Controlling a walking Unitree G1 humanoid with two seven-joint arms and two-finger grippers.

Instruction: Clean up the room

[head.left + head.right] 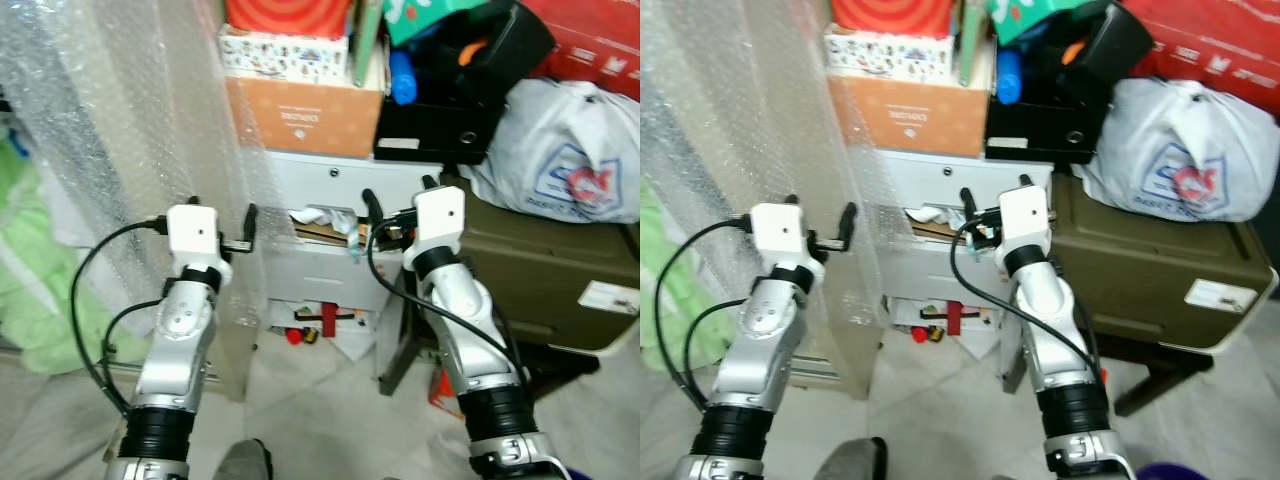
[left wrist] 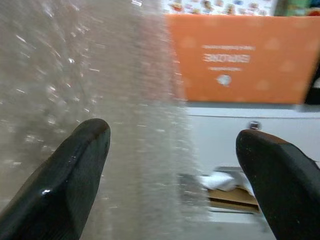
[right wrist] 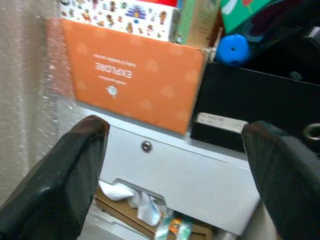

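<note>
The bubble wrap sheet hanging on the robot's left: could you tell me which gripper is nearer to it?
Left. The left gripper is raised right at the bubble wrap, its open fingers overlapping the sheet's edge. The right gripper, also open, is raised farther right, before the white drawer unit.

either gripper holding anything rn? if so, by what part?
Nothing held. Left gripper is open in front of the bubble wrap; right gripper is open facing the white drawer unit. Nothing between the fingers of either.

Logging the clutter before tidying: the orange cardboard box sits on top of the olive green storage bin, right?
No. The orange cardboard box sits on the white drawer unit, as the left eye view shows. The olive green storage bin carries a white plastic bag.
</note>
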